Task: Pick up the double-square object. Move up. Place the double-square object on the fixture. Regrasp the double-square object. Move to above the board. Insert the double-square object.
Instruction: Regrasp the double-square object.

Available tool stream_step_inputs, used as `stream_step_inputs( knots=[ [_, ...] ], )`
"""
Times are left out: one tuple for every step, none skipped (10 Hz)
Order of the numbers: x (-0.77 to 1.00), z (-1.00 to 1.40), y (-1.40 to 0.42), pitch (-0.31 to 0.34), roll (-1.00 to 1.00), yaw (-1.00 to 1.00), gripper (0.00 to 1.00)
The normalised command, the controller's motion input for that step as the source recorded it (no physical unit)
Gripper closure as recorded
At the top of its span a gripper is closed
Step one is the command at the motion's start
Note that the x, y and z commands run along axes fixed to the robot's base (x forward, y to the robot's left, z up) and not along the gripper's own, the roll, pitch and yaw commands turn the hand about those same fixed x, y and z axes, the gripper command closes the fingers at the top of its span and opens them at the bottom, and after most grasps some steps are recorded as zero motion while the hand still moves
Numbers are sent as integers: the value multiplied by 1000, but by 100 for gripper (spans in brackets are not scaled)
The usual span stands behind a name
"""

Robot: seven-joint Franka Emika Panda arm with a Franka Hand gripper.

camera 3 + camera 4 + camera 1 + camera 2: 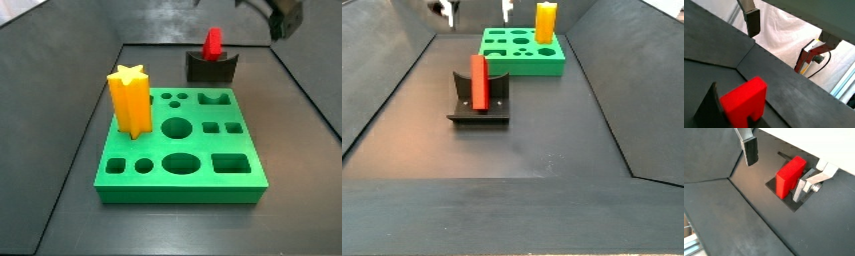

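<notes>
Both side views: one double-square object [211, 42] on one fixture [210, 68], tool [281, 15] apart.

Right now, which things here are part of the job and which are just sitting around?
Job: red double-square object, standing in the fixture; green board; the tool, open, apart from the piece.
Lying about: yellow star prism, upright in the board.

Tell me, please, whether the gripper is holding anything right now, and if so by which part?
Nothing is held. The gripper is open, raised clear of the double-square object, which rests on the fixture.
</notes>
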Motion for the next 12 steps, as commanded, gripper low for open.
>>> stream_step_inputs(
  knots=[
    [63, -1000, 59, -108, 59, 55, 0],
    [67, -1000, 56, -109, 55, 38, 0],
    [76, -1000, 48, -101, 59, -1, 0],
    [80, -1000, 47, -91, 57, -13, 0],
    [88, -1000, 38, -70, 55, -28, 0],
    [98, -1000, 34, -53, 58, -36, 0],
    [96, -882, 27, -26, 55, -34, 0],
    [91, -781, 19, -14, 56, -31, 0],
    [82, -588, 10, 2, 57, -20, 0],
    [73, -449, 9, 11, 56, -9, 0],
    [72, -266, 6, 14, 54, 10, 0],
    [41, -205, -3, 27, 44, 19, 0]
  ],
)
